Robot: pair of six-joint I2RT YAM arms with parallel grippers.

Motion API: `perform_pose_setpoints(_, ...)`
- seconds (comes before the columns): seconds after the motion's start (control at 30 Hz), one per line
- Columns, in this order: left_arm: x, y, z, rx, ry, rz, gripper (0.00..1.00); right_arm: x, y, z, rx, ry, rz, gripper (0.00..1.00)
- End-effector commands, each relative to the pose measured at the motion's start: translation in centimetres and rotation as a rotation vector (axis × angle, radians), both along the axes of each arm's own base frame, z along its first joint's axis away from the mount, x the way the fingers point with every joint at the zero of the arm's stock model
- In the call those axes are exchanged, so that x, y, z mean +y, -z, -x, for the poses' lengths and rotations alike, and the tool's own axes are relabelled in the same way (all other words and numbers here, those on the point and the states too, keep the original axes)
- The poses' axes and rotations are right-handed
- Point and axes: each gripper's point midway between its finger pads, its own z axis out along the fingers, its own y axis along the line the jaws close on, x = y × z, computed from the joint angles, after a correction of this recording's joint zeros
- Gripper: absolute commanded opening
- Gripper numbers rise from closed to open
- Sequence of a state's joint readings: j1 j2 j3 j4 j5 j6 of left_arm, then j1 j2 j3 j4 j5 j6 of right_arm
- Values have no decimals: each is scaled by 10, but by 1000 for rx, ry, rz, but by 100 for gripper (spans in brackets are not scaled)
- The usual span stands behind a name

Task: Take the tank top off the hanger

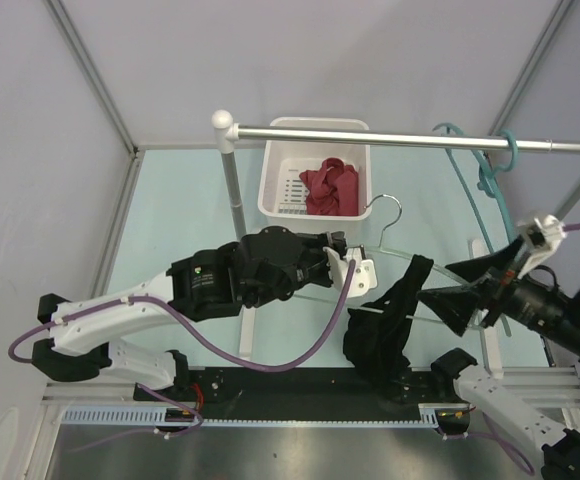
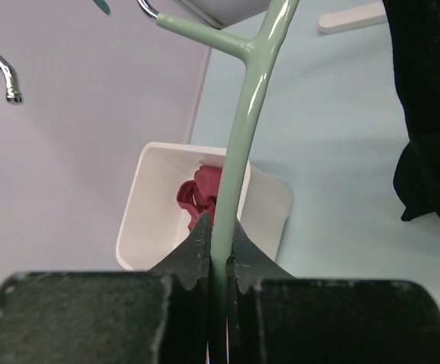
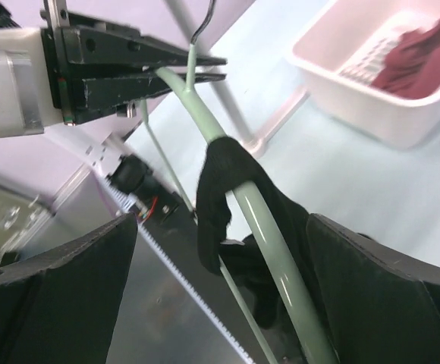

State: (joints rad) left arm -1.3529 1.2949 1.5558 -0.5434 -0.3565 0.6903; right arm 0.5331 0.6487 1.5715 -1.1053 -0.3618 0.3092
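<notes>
Two claws work at one pale green hanger [image 2: 239, 152] above the light blue counter [image 1: 180, 220]. On the left side, the left claw [image 1: 355, 272] is closed tight on a bar of the hanger, and in its wrist view the bar passes straight up between the two fingers with no gap. At about 12 o'clock from this claw stands a white basket [image 1: 270, 170] with a red cloth [image 1: 332, 188] inside it. The black tank top [image 1: 385, 320] is on the hanger, at about 5 o'clock from the left claw; it is bunched around the hanger's right arm and hangs down from it toward the near edge. At 3 o'clock from the tank top, the right claw [image 1: 438, 282] is wide open and grips nothing; in its wrist view the hanger arm and the dark fabric lie between its fingers. At 12 o'clock from this claw, a teal hanger [image 1: 490, 170] hangs on the metal rail [image 1: 400, 138].
</notes>
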Motion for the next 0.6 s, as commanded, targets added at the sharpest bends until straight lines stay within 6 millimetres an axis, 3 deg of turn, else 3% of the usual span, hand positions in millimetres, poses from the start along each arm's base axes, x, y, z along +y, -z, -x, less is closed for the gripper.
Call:
perform_pose_setpoints(0.0, 21, -46, -20, -47, -134, 189, 0, -33, -20, 8, -46, 154, -10, 100)
perform_pose_setpoints(0.1, 21, -41, -21, -47, -143, 177, 0, -42, -32, 13, -68, 183, -15, 100)
perform_pose_setpoints(0.2, 24, -39, -21, -51, -141, 177, 0, -52, -31, 10, -77, 240, -2, 100)
perform_pose_setpoints(0.33, 29, -41, -18, -45, -133, 194, 0, -43, -34, 15, -89, 183, -20, 100)
perform_pose_setpoints(0.4, 31, -43, -16, -43, -131, 201, 0, -30, -37, 27, -98, 87, -46, 99)
perform_pose_setpoints(0.5, 29, -46, -16, -34, -125, 216, 0, -2, -37, 40, -76, -94, -81, 84)
perform_pose_setpoints(0.57, 26, -50, -14, -26, -115, 235, 0, 6, -33, 36, -56, -107, -81, 73)
